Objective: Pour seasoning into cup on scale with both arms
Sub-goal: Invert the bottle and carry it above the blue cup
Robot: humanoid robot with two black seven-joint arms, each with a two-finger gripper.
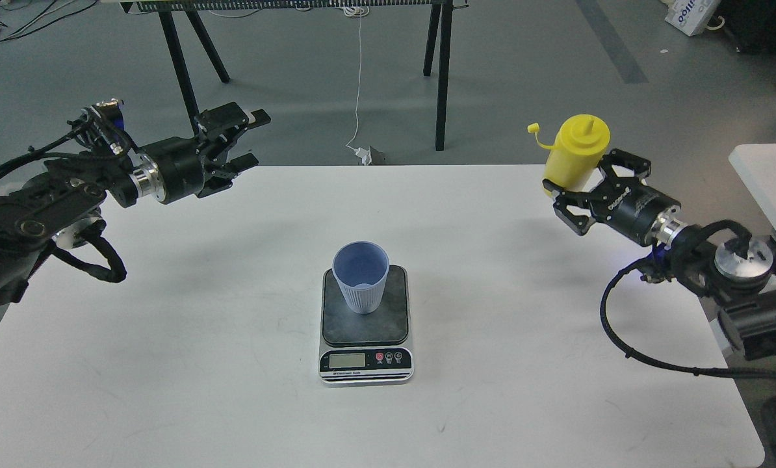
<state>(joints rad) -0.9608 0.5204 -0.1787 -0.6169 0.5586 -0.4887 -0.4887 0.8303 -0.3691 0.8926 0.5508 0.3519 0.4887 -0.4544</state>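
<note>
Seasoning bottle (575, 156): a yellow plastic squeeze bottle, upright, at the far right of the white table (167, 364); it seems lifted off the surface, but this is not sure. Its small cap (533, 129) hangs open on a tether, so the nozzle is free.
Right gripper (580, 195): its fingers are closed around the lower part of the bottle and hold it.
Left gripper (242, 140): its fingers stand apart and hold nothing; it hovers over the far left of the table, well apart from the cup.
Cup (361, 276): light-blue, ribbed, upright on the dark platform of the scale (366, 325), at the table's centre; it looks empty.
Handling of bottle: probably light, with soft walls; a hard squeeze could push the seasoning out too early. The smooth plastic can slip when it is tilted.
Where to hold: the middle of the body seems best, away from the nozzle.
Handling of cup: thin and light, it would tip easily if the nozzle bumps it.
</note>
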